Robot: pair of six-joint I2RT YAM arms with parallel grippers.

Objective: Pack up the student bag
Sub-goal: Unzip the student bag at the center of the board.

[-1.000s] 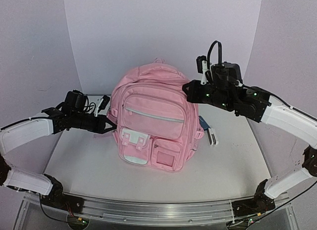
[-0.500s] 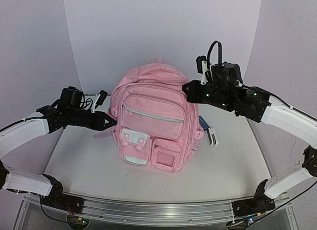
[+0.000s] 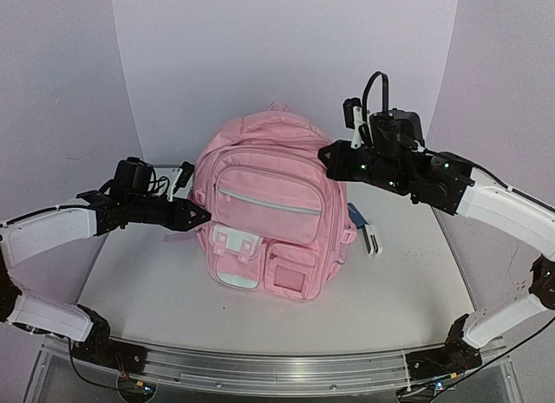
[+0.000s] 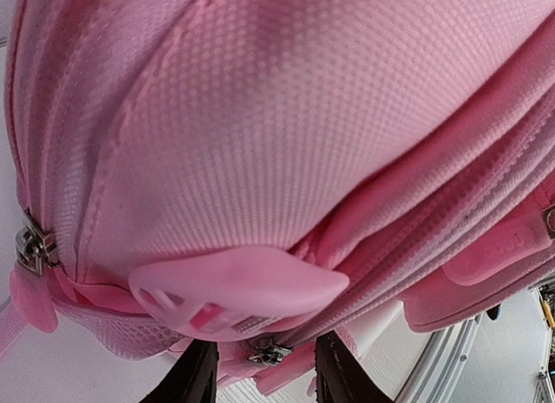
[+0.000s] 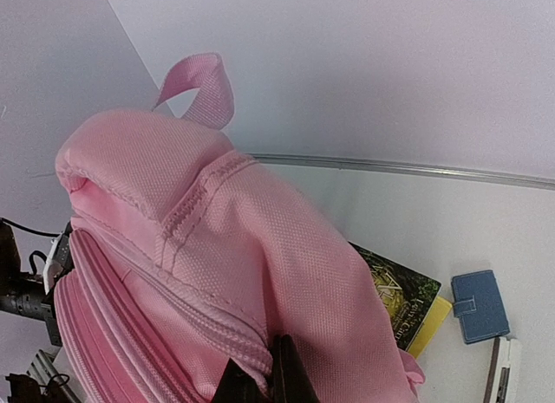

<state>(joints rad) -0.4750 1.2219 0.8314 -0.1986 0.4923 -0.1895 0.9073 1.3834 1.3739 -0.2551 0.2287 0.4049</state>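
Note:
The student bag (image 3: 269, 221), a pink backpack, stands upright mid-table with its front pockets facing the arms. My left gripper (image 3: 201, 214) is at the bag's left side. In the left wrist view the bag (image 4: 303, 117) fills the frame. That gripper (image 4: 264, 364) is open, with a metal zip slider (image 4: 269, 355) and a pink rubber pull tab (image 4: 234, 290) lying loose between and above its dark fingers. My right gripper (image 3: 328, 156) is at the bag's upper right edge. The right wrist view shows it (image 5: 269, 368) shut on a fold of the bag's fabric (image 5: 217, 247) beside a zip seam.
Behind and right of the bag lie a dark green book (image 5: 395, 295) on a yellow item (image 5: 431, 321), a blue wallet (image 5: 477, 305) and a white object (image 5: 506, 368). The blue and white items (image 3: 368, 234) also peek out at the bag's right. Flat white walls enclose the table.
My left gripper's jaws have parted from shut to open at the bag's left side, and the arm shifted slightly. The right arm and the bag have not moved.

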